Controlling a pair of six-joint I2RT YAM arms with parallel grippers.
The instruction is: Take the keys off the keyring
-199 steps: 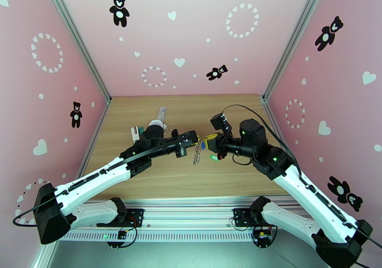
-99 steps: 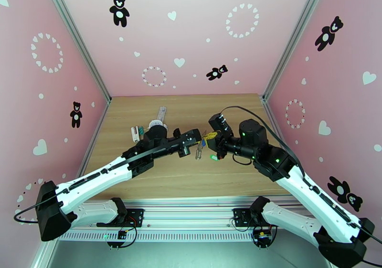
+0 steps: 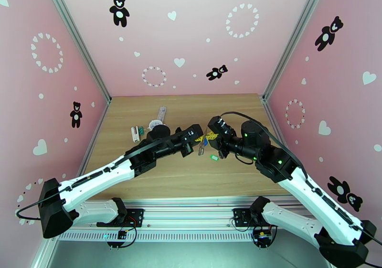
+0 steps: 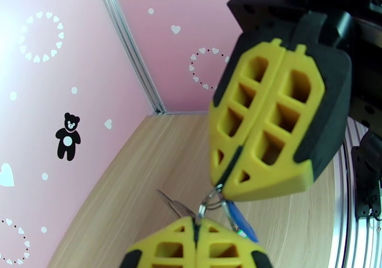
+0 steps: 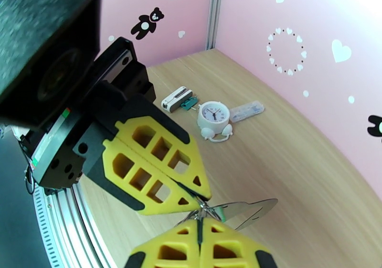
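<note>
Nearest me, the tiny green-headed key (image 3: 214, 157) lies just on the near side of my right gripper (image 3: 210, 137). My left gripper (image 3: 199, 139) meets it tip to tip above the wooden table (image 3: 191, 178). Both are clenched on the thin dark keyring with silvery links (image 4: 212, 201) between them, and the tiny blue-headed key (image 4: 241, 221) dangles from it. Beyond stands a small white alarm clock (image 5: 214, 116).

Top camera overlooks the table (image 3: 181, 178) from behind; close wrist cameras share left pincer (image 5: 203, 201) and right pincer (image 4: 223, 187).
</note>
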